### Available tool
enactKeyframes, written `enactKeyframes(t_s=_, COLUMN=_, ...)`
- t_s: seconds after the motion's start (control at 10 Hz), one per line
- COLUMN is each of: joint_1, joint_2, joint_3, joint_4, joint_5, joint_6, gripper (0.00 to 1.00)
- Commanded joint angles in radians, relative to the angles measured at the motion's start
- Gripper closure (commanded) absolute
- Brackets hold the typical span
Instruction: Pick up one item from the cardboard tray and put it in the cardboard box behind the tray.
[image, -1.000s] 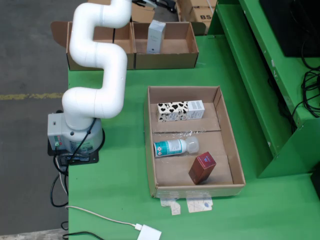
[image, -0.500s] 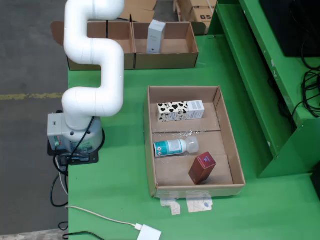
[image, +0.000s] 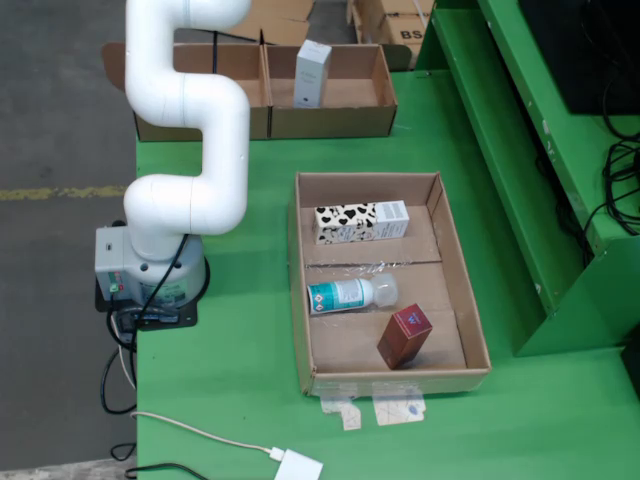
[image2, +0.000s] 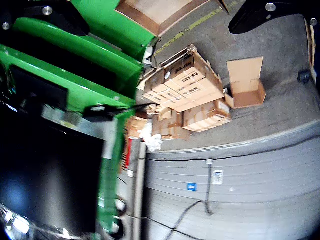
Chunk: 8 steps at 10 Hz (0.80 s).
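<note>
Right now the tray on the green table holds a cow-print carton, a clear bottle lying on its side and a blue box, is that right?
Not quite. The box in the cardboard tray is dark red, not blue, as the fixed view shows. The rest holds: the cow-print carton sits at the tray's far end and the clear bottle lies on its side in the middle.

Green workbench in a warehouse with a concrete floor

The green table stands on grey concrete floor marked with a yellow line. Stacked cardboard cartons sit before a grey corrugated wall; a dark monitor is on the green shelf.
</note>
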Motion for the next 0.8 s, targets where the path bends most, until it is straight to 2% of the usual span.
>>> enactKeyframes(t_s=0.0, joint_1=-0.221, joint_2=0.285, joint_3=0.023, joint_4=-0.909, joint_5=0.181, joint_6=0.313, gripper=0.00)
enactKeyframes(t_s=0.1, joint_1=-0.221, joint_2=0.285, joint_3=0.023, joint_4=-0.909, joint_5=0.181, joint_6=0.313, gripper=0.00)
enactKeyframes(t_s=0.2, joint_1=-0.283, joint_2=0.339, joint_3=0.023, joint_4=-1.032, joint_5=0.216, joint_6=0.353, gripper=0.00)
enactKeyframes(t_s=0.6, joint_1=-0.413, joint_2=0.472, joint_3=0.023, joint_4=-1.329, joint_5=0.265, joint_6=0.486, gripper=0.00)
enactKeyframes(t_s=0.7, joint_1=-0.451, joint_2=0.715, joint_3=-0.402, joint_4=-1.165, joint_5=0.279, joint_6=0.515, gripper=0.00)
